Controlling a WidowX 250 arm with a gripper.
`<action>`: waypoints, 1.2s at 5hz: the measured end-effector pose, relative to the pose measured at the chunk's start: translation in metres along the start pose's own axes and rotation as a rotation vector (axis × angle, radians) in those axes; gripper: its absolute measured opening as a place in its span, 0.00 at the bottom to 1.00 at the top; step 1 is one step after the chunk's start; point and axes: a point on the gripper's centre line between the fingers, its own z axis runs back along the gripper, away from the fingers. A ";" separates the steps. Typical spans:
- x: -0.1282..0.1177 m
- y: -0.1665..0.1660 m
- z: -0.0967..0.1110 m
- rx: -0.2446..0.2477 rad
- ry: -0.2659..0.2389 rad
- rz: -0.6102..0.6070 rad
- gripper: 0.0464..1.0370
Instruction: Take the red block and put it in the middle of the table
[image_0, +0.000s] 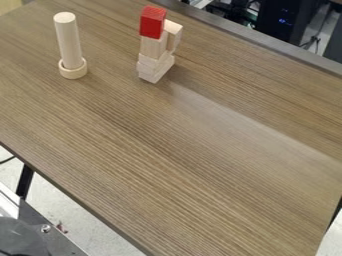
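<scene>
Red block (152, 22) atop wooden stack (153, 48), arm's pose unclear, pincer wide or narrow, cannot tell

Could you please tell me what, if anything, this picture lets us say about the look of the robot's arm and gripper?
I cannot tell the colours, shapes, cables or markings of either from this picture. A dark grey rounded piece sits in the lower left corner, beside a grey metal surface, but I cannot tell whether it belongs to the robot.
</scene>
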 end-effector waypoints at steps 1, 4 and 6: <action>0.000 0.001 -0.007 -0.007 0.022 -0.001 0.96; -0.015 0.003 -0.019 0.008 0.074 -0.012 0.96; -0.020 0.007 -0.025 0.034 0.093 -0.010 0.96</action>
